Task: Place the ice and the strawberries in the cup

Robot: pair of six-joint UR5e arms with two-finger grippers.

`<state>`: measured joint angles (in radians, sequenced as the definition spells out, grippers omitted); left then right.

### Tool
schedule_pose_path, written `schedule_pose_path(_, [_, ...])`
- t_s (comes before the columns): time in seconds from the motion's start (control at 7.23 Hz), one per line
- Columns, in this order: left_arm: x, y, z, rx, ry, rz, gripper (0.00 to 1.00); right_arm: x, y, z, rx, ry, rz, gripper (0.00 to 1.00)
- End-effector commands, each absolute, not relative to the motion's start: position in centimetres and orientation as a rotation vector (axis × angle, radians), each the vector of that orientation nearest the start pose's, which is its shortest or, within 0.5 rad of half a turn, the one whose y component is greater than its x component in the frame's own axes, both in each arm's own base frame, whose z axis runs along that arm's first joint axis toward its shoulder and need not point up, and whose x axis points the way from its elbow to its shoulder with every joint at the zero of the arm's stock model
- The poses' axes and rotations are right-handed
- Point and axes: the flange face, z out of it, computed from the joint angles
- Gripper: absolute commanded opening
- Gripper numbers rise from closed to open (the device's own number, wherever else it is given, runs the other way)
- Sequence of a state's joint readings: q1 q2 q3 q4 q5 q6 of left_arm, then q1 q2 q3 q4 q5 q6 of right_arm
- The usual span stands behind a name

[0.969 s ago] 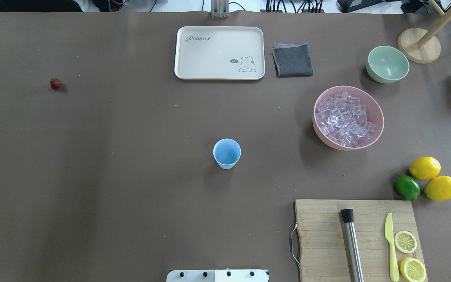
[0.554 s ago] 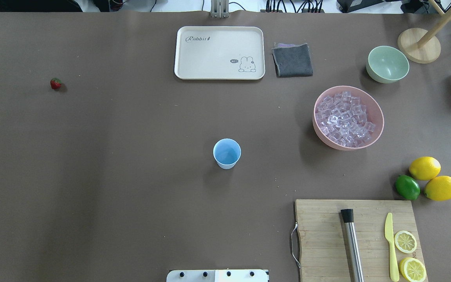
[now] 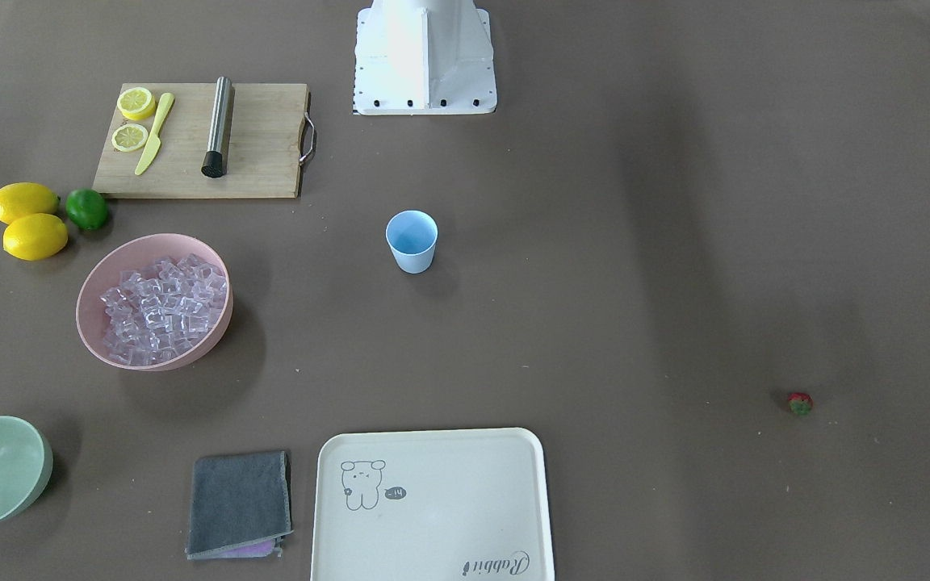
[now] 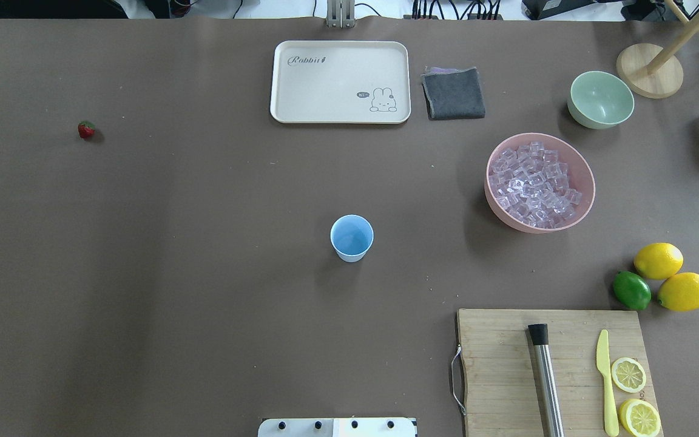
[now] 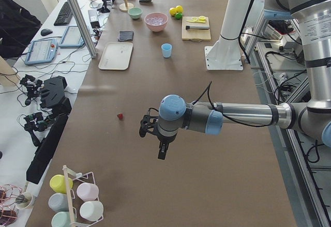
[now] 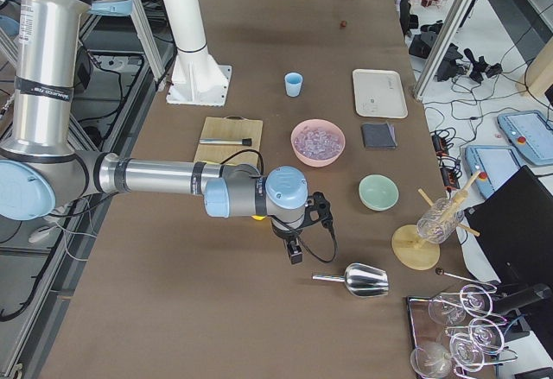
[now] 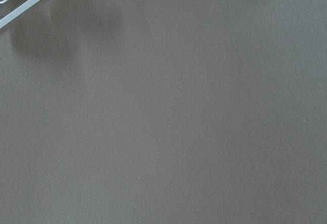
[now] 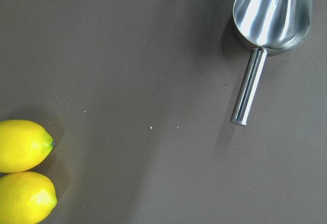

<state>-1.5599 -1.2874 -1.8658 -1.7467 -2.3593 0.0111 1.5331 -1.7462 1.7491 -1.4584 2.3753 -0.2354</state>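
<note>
Oddly, neither claw appears in the overhead or front views. The left claw hangs pointing down over the bare table and shows only from the table's left end. Whether its fingers are apart or together cannot be told, and its wrist camera catches no fingers. The strawberry lies on the table near this claw, on the side away from the robot. In the left wrist view it is only a red sliver cut off at the top edge.

The right claw shows only from the other end, and its state cannot be told either. Just beside it lies a steel scoop, whose bowl is cropped in the right wrist view. Two lemons there run off the left edge.

The cup stands upright, well apart from both claws, between them. The ice fills a pink bowl between the right claw and the cup.
</note>
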Motion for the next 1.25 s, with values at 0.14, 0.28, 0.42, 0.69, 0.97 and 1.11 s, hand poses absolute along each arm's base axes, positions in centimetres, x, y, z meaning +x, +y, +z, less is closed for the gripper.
schedule_pose_path(0.14, [-5.9,-38.5,61.7,0.175,0.786,0.092,0.98,-2.3,-44.7,55.8,0.146,-0.811,-0.172,1.00])
schedule_pose_path(0.28, [-5.9,-38.5,61.7,0.176,0.786,0.093,0.98,-5.2,-45.7,52.9,0.125,-0.835,-0.127,1.00])
schedule_pose_path(0.42, [-5.8,-38.5,61.7,0.176,0.786,0.096,0.98,-8.4,-47.2,50.3,0.099,-0.855,-0.077,1.00])
schedule_pose_path(0.69, [-5.8,-38.5,61.9,0.172,0.786,0.094,0.98,-16.8,-49.4,44.4,0.053,-0.860,0.027,0.99])
schedule_pose_path(0.97, [-5.8,-38.6,62.1,0.170,0.787,0.093,0.98,-24.5,-48.6,41.5,0.008,-0.841,0.085,0.99])
schedule_pose_path(1.11, [-5.8,-38.6,62.1,0.169,0.787,0.093,0.98,-26.0,-48.1,40.8,0.002,-0.880,0.123,0.98])
